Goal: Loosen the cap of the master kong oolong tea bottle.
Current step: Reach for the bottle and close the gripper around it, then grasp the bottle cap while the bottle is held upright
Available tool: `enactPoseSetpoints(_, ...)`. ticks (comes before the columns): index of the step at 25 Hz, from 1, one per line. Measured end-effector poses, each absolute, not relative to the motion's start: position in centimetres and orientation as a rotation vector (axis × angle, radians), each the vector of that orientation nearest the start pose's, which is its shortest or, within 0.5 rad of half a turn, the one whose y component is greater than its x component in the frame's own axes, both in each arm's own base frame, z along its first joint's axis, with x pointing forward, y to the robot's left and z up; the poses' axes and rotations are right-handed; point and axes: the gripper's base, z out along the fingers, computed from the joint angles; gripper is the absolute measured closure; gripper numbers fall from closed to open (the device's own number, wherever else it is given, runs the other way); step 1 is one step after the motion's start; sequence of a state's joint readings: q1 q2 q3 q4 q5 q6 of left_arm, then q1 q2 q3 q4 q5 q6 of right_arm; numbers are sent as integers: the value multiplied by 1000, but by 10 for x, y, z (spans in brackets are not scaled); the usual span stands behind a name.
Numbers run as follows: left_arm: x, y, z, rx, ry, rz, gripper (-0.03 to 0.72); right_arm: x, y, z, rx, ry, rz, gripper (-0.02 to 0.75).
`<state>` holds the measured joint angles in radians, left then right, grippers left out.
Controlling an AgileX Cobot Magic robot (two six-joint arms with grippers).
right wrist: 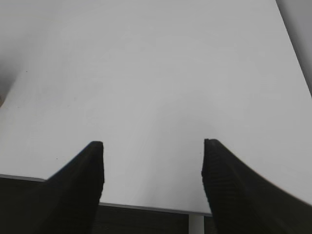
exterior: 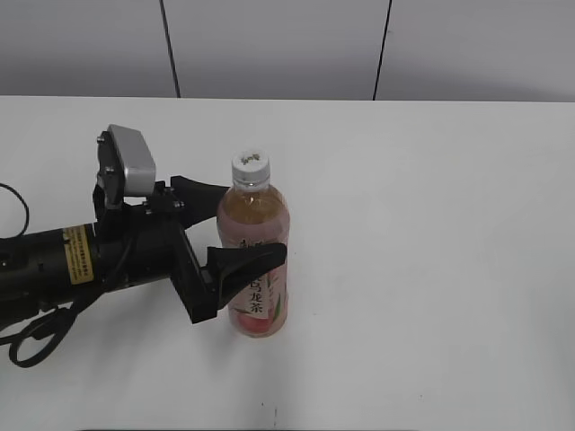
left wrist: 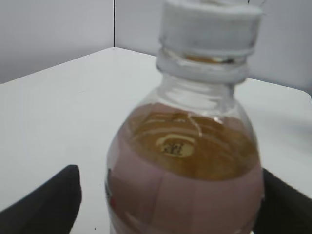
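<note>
The master kong oolong tea bottle (exterior: 256, 208) stands upright on the white table, pale amber tea above a pink label. Its white ribbed cap (exterior: 251, 165) is on the neck, with a small dark print on top. My left gripper (exterior: 252, 221) comes in from the left and is open, its two black fingers straddling the bottle's body below the shoulder. In the left wrist view the bottle (left wrist: 185, 161) and cap (left wrist: 209, 24) fill the frame; a strip of table shows between the left finger (left wrist: 53, 200) and the bottle. My right gripper (right wrist: 153, 146) hangs open over bare table with nothing between its fingers.
The white table (exterior: 431, 224) stretches to the right and back of the bottle, ending at a grey panelled wall. The left arm's black body and cables lie along the table's left side. The right wrist view shows the table's near edge (right wrist: 146, 207).
</note>
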<state>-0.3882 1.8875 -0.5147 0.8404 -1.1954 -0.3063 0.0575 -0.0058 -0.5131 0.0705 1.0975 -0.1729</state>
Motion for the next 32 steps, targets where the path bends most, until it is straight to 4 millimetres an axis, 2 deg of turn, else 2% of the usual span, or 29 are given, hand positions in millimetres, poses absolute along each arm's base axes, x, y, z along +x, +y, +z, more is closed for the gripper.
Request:
enactPoseSetpoints(7,235,-165,129,948,1577,-910,127,-9,5,278,-242,2046,13,255)
enactPoseSetpoints(11,235,-165,129,949,1575,-914,226,-9,5,278,-242,2046,13,255)
enactPoseSetpoints(32,235,-165,129,950,1575,-916,228,-9,5,278,-242,2046,13,255)
